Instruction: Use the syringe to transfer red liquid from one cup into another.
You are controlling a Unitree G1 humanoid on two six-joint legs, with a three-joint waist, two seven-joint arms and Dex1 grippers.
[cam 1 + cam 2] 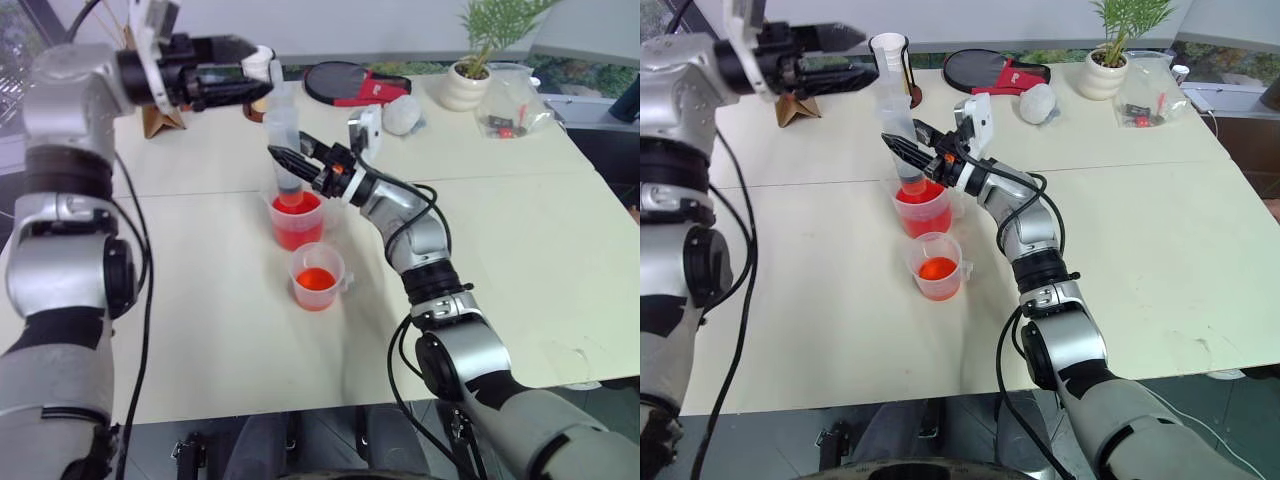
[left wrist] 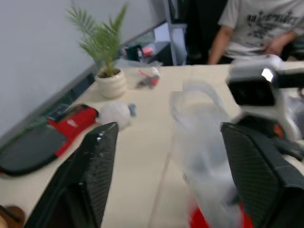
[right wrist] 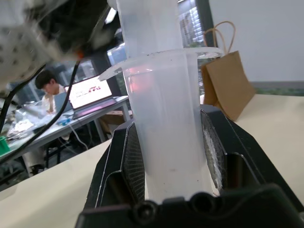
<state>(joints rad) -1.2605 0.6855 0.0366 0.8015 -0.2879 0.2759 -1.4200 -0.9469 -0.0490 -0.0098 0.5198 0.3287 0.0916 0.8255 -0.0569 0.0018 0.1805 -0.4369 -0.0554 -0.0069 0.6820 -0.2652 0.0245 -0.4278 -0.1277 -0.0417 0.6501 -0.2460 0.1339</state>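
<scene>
The clear syringe point(image 1: 284, 150) stands upright with its tip down in the larger cup point(image 1: 297, 222), which holds red liquid point(image 1: 296, 232). My right gripper point(image 1: 288, 150) is shut on the syringe's barrel, seen close between the pads point(image 3: 135, 161) in the right wrist view. Just in front stands the smaller cup point(image 1: 318, 277), with a shallow layer of red liquid point(image 1: 316, 280). My left gripper point(image 1: 255, 72) hovers open above and to the left of the syringe's top. Its two fingers point(image 2: 90, 166) are spread wide, touching nothing.
A white and tan tumbler point(image 1: 890, 58) stands behind the syringe. At the table's far side lie a black and red paddle case point(image 1: 350, 82), a white ball point(image 1: 403, 113), a potted plant point(image 1: 468, 80) and a clear bag point(image 1: 510, 100). A person point(image 2: 256, 28) sits beyond the table.
</scene>
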